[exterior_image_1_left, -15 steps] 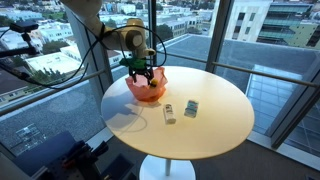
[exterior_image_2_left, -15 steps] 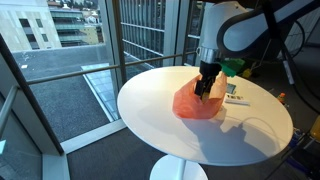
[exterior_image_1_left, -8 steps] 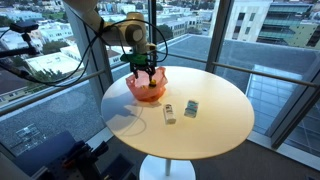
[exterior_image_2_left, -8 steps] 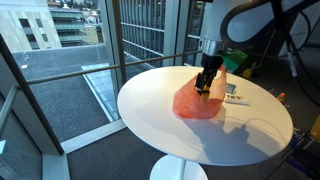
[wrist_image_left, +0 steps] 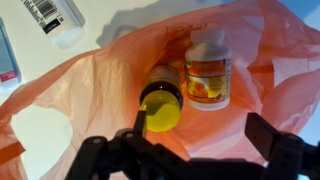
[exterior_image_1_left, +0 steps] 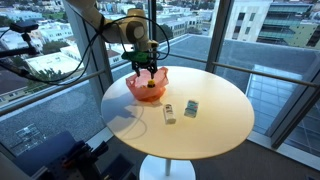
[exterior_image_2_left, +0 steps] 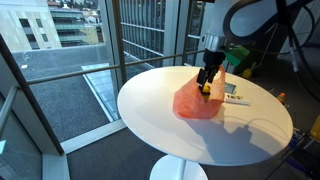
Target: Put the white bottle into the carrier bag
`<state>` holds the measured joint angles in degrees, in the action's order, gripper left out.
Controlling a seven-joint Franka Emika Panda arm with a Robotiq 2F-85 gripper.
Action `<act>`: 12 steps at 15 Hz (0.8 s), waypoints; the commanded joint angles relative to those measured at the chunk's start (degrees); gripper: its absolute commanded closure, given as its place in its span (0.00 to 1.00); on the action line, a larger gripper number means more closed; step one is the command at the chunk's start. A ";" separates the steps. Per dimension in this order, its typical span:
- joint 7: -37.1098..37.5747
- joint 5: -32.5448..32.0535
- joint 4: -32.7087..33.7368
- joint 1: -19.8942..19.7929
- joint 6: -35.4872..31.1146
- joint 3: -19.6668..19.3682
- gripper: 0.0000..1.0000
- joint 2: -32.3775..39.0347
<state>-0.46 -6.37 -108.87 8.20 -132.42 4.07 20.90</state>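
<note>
The orange carrier bag lies open on the round white table. In the wrist view the bag holds a white bottle with an orange label and a dark bottle with a yellow cap. Another white bottle lies on the table outside the bag; it shows with a barcode in the wrist view. My gripper hangs open and empty just above the bag's mouth.
A small pale box lies beside the loose white bottle. Glass walls and a railing surround the table. Green equipment and cables are on my arm above the table.
My gripper has risen a little from the bag's opening, still open. The bag and the things on the table have not moved.
</note>
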 commanded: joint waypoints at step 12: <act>-0.26 1.71 -0.29 -1.19 -0.28 0.53 0.00 0.47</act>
<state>-0.46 -5.90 -109.17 7.55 -132.45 4.06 21.32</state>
